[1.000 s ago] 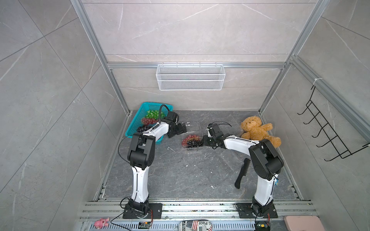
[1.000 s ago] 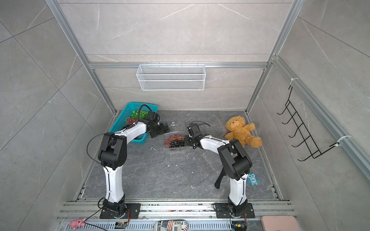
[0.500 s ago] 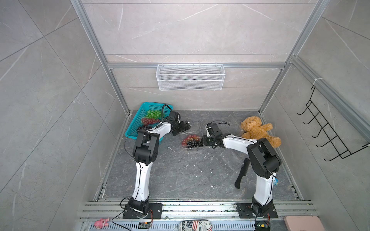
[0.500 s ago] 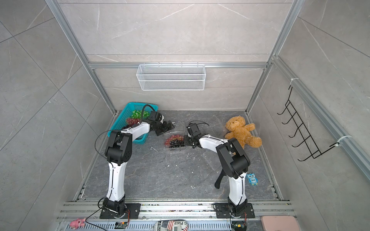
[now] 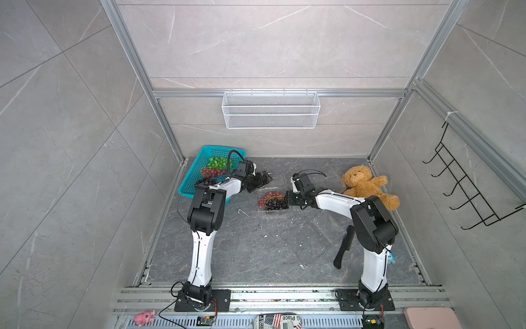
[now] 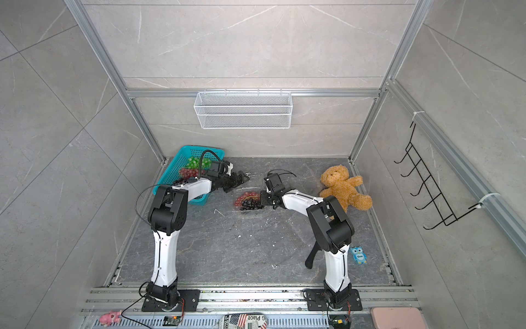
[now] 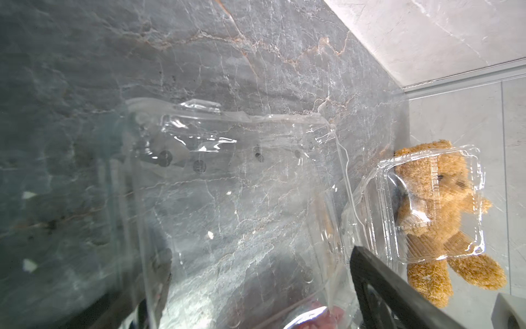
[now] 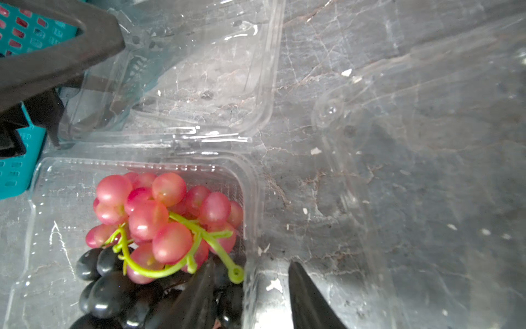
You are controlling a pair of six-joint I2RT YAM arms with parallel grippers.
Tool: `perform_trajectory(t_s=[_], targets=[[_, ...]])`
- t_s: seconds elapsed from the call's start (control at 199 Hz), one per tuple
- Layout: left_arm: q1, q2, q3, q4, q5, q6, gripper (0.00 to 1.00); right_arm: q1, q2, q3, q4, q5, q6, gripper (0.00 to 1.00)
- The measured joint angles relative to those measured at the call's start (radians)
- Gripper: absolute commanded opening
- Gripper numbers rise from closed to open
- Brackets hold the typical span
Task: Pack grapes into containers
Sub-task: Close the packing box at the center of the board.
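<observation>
One clear container [image 5: 264,209] [image 8: 42,228] lies on the dark floor with red grapes [image 8: 159,210] and dark grapes [image 8: 108,296] in it. Its lid [image 8: 199,71] is folded back flat. My right gripper [image 5: 286,198] [image 8: 252,263] straddles that container's right wall, one finger inside by the grapes and one outside, jaws apart. My left gripper [image 5: 264,178] [image 7: 256,256] is open wide at the lid, which shows between its fingers. A second, empty container [image 7: 427,199] lies towards the teddy bear. More green [image 5: 217,163], red [image 5: 212,171] and dark [image 5: 203,181] grapes sit in the teal basket [image 5: 186,185].
A brown teddy bear [image 5: 367,185] lies at the back right. A black knife-like tool [image 5: 343,247] rests by the right arm's base, next to a small blue owl figure [image 6: 359,255]. A white wire basket [image 5: 270,109] hangs on the back wall.
My left gripper has shifted a little right, staying at the lid. My right gripper's jaws have spread apart at the container wall.
</observation>
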Motion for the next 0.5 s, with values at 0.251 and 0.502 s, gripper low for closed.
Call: perform_trajectory(t_s=[0.251,0.502], targets=[[0.0,-0.015,-0.008,0.055,0.027,-0.015,1.0,-0.006,0.0,0.027,-0.019,0.0,-0.003,0.51],[0.0,-0.062,-0.013,0.097,0.035,-0.022,1.0,-0.019,0.0,0.087,-0.044,-0.003,-0.004,0.52]])
